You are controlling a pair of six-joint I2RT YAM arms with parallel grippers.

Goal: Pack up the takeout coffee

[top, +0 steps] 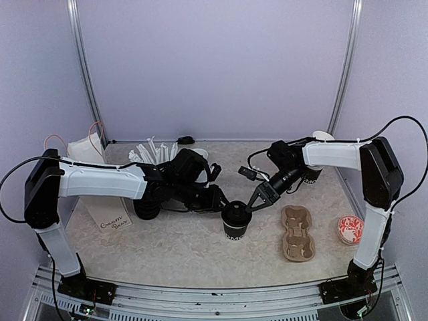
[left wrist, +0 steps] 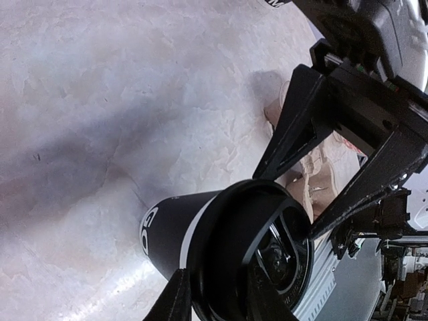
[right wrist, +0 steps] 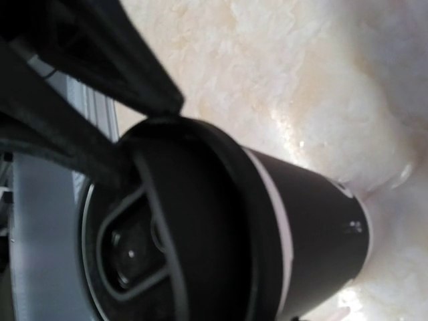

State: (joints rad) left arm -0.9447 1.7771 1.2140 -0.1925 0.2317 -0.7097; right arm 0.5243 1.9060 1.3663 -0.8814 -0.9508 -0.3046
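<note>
Biggest thing is the one marble-look table point(top: 187, 247), with two arms on it, left arm point(top: 100, 179) and right arm point(top: 334, 154), both reaching toward the middle. Next down: one white paper bag point(top: 110, 217) with a handwritten label under the left arm, then one cardboard carrier point(top: 297, 233) lying flat near the right arm's base. There are two black takeout cups. The lidded cup point(top: 235, 227) stands mid-table, just left of the carrier. The second cup point(top: 311, 176) sits farther back behind the right arm. There's also one small bowl point(top: 350, 229) right of the carrier. The left tool point(top: 224, 206) is opening at the rim of the cup's lid point(left wrist: 267, 254). The right tool point(top: 254, 204) has its fingers point(left wrist: 281, 147) touching the lid's rim, but it's hard to tell if it's actually squeezing.
</note>
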